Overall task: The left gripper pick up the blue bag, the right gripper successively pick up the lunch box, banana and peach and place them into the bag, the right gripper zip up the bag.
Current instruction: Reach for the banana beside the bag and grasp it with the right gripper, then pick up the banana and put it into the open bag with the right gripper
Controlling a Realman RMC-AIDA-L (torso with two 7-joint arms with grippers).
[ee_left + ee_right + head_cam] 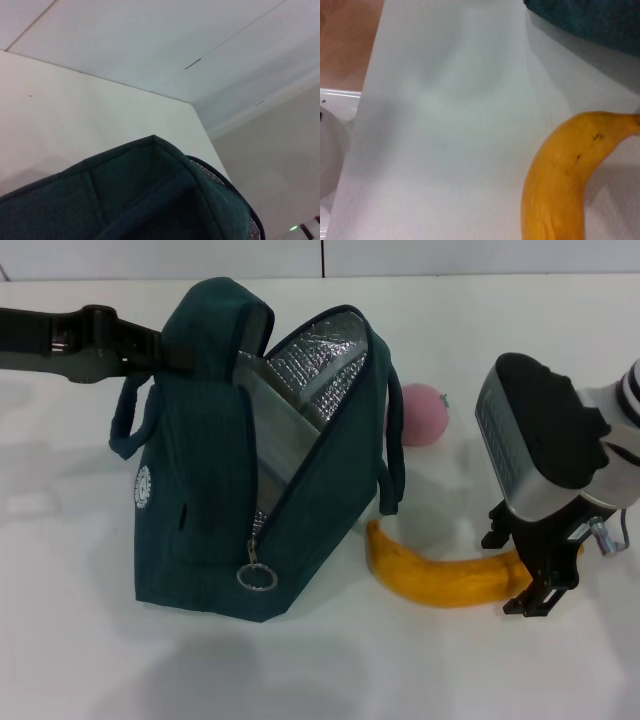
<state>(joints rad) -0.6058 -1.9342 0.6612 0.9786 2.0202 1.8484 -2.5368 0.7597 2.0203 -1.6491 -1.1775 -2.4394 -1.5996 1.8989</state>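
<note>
bag: matt woven cloth, crinkled silver foil lining
zip ring: shiny metal
banana: smooth, dull-glossy peel
table: smooth white

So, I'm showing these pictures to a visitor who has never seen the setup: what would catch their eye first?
The open blue bag at the centre, its silver lining showing, with the left tool at its top flap. Beside it on the white table lies a banana, the right tool down at its far end. Behind the bag sits a pink peach.
</note>
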